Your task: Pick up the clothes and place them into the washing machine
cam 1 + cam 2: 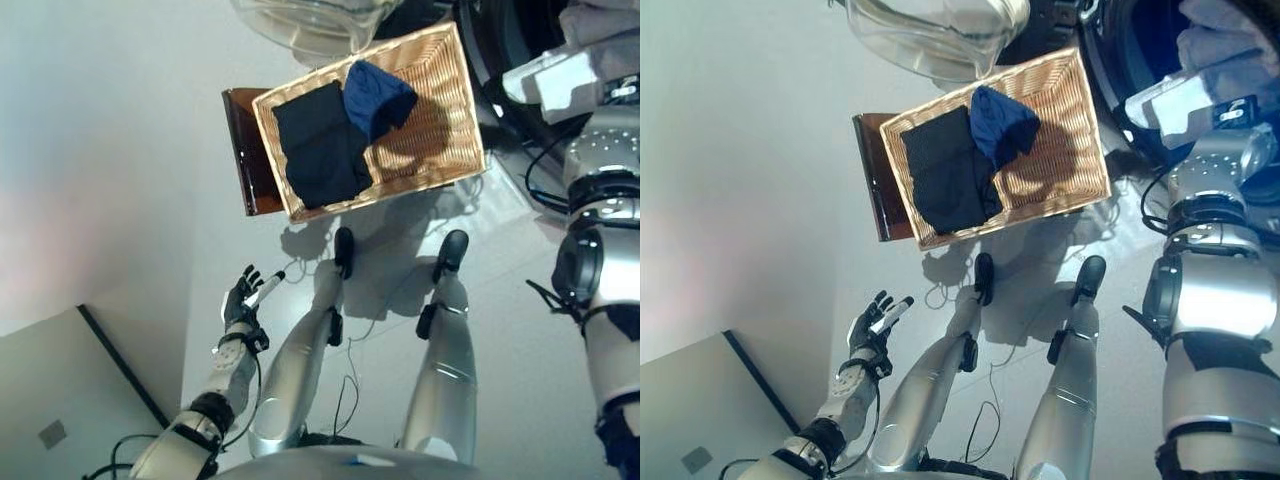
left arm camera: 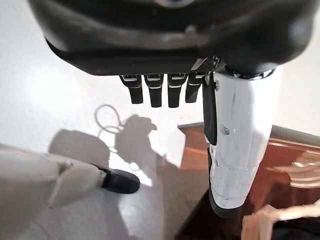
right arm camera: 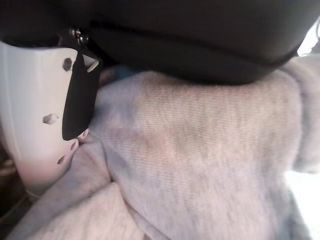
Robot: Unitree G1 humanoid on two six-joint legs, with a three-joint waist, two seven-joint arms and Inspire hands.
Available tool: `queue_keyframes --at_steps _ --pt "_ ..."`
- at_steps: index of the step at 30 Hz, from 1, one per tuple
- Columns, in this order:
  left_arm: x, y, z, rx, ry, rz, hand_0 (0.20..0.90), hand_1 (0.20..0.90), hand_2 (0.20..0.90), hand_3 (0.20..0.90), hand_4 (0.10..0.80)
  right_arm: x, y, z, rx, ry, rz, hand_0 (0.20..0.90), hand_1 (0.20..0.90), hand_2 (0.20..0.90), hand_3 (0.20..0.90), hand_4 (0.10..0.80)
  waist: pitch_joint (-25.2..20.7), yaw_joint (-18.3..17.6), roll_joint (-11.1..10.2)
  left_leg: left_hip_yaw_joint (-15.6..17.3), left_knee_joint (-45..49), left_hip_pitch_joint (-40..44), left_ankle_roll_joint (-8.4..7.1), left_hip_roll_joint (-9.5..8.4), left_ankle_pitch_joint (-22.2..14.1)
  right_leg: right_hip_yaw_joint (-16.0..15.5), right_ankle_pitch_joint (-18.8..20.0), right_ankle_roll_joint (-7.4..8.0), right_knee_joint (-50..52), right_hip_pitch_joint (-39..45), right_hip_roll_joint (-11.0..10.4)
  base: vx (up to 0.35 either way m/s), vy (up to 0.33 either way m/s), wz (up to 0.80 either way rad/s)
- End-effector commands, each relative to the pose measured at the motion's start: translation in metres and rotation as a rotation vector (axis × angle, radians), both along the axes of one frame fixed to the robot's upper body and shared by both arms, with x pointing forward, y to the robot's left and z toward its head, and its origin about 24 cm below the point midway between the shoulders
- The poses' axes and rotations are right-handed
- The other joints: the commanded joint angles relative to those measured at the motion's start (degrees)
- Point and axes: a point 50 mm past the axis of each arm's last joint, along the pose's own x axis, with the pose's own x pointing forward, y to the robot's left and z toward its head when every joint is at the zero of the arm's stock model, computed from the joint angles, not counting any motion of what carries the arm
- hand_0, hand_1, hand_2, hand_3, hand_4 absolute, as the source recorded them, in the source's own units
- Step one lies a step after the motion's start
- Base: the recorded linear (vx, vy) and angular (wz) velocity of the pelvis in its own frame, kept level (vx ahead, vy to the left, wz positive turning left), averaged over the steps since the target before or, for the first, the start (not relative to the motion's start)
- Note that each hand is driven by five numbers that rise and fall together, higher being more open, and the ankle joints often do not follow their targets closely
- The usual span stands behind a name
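Right hand (image 3: 45, 115) is pressed into a pale grey garment (image 3: 200, 165) at upper right by the washing machine (image 1: 1130, 60) (grip hidden, cannot tell). Left hand (image 1: 243, 293) hangs lower left, fingers relaxed, holding nothing. Dark clothes (image 1: 320, 140) lie in the wicker basket (image 1: 440, 120), top centre.

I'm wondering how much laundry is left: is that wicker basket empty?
Not empty. The wicker basket holds a folded black garment and a crumpled blue garment; its right half is bare.

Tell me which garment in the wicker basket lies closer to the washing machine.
The blue garment. It sits crumpled toward the washing machine, while the black garment lies flatter at the end of the wicker basket farther from it.
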Motion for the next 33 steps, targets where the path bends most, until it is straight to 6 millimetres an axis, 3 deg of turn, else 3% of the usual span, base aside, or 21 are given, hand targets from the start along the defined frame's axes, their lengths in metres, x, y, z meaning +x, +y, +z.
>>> queue_keyframes --at_steps 1,6,7,8,14,25,33 --pt "-0.018 0.023 -0.009 0.045 0.02 0.053 0.9 0.9 0.9 0.9 0.8 -0.055 -0.032 0.1 -0.184 -0.295 -0.204 0.2 0.2 0.2 0.2 0.3 -1.12 -0.36 2.83 0.4 -0.48 -1.32 -6.54 2.1 -1.18 6.6 -9.05 0.22 4.9 2.57 0.86 0.0 0.0 0.0" --pt "-0.013 0.024 -0.006 0.056 0.004 0.059 0.9 0.9 0.9 0.9 0.8 -0.063 -0.036 0.109 -0.159 -0.361 -0.225 0.2 0.2 0.2 0.2 0.3 -1.97 -0.46 3.48 0.27 -0.48 -1.05 -6.6 1.27 -1.5 6.2 -9.49 0.18 5.28 2.8 0.44 0.022 0.015 0.1" --pt "-0.012 0.024 -0.005 0.057 0.0 0.058 0.9 0.9 0.9 0.9 0.8 -0.063 -0.035 0.11 -0.173 -0.344 -0.223 0.488 0.488 0.488 0.488 0.506 -2.04 -0.48 3.49 0.33 -0.48 -0.88 -6.61 1.26 -1.53 6.04 -9.41 0.23 5.12 3.06 0.34 0.009 0.008 0.12" --pt "-0.012 0.023 -0.005 0.057 0.0 0.058 0.9 0.9 0.9 0.9 0.8 -0.063 -0.035 0.11 -0.174 -0.343 -0.223 0.9 0.9 0.9 0.9 0.8 -1.99 -0.5 3.53 0.32 -0.48 -0.84 -6.61 1.26 -1.53 6.02 -9.4 0.23 5.07 3.12 0.34 0.002 0.008 0.11" --pt "-0.01 0.028 -0.005 0.067 0.009 0.075 0.9 0.9 0.9 0.9 0.8 -0.046 -0.02 0.104 -0.218 -0.261 -0.166 0.9 0.9 0.9 0.9 0.8 -2.19 -1.14 2.89 0.32 -0.48 0.82 -6.43 1.39 -2.04 5.24 -8.51 0.23 3.25 5.56 0.52 0.0 0.002 0.02" --pt "-0.012 0.034 -0.008 0.065 0.03 0.105 0.9 0.9 0.9 0.9 0.8 -0.031 -0.004 0.097 -0.264 -0.23 -0.114 0.9 0.9 0.9 0.9 0.8 -2.34 -1.67 1.0 1.35 -0.48 2.73 -5.87 1.95 -2.14 5.77 -7.03 0.23 0.59 7.61 0.86 -0.008 0.012 -0.02" --pt "-0.01 0.042 -0.006 0.076 0.025 0.139 0.9 0.9 0.9 0.9 0.8 -0.017 0.013 0.08 -0.265 -0.21 -0.075 0.9 0.9 0.9 0.9 0.8 -2.12 -2.14 -1.1 2.11 2.87 2.06 -5.62 2.23 -2.47 5.79 -5.94 -0.31 -0.26 9.22 1.18 -0.022 0.007 -0.02"
